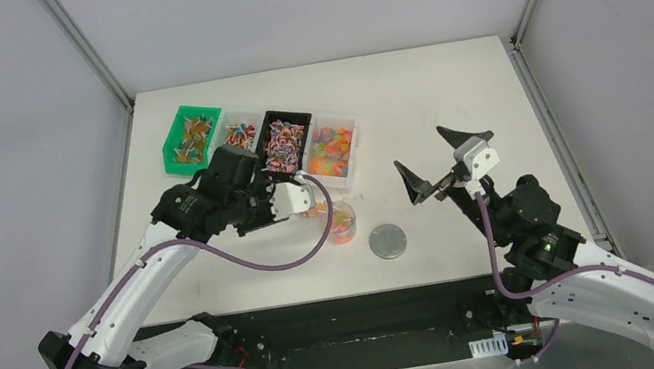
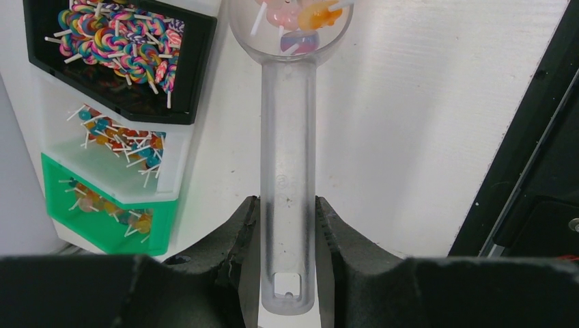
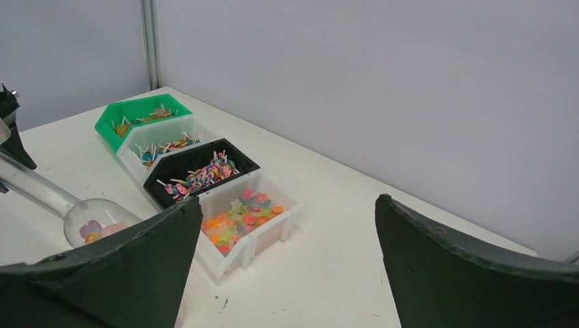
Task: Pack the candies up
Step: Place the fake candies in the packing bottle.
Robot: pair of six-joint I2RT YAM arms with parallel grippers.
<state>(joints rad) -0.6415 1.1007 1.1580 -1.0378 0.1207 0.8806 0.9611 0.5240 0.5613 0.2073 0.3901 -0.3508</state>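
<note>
**Left tool clenched on a loaded scoop: tip it slowly into the cup**

Left tool (image 2: 287,208) fills the bottom of its wrist view, both fingers pressed flat against the handle of a clear plastic scoop (image 2: 288,137), close to the handle's end. A few candies (image 2: 300,19), pink, orange and purple with white sticks, sit in the scoop's round bowl. From above, that bowl lies just beside a small clear cup (image 1: 343,226) holding orange and red sweets, on the near side of a row of four bins. I cannot tell whether the bowl is over the cup's rim or just short of it.

The step in hand looks like emptying the scoop into the cup. To do it well, centre the bowl over the mouth first, then roll the wrist gently so the load slides off one lip rather than scattering onto the tabletop (image 1: 447,82). Sticks may catch on the rim, so a slow tilt should help. With the grip so far back, small wrist moves swing the bowl widely, and a touch could topple the light cup.

Right tool (image 1: 418,150) hovers to the right, its jaws spread wide and grasping nothing. The grey lid (image 1: 388,241) lies flat on the tabletop, near and to the right of the cup.
</note>
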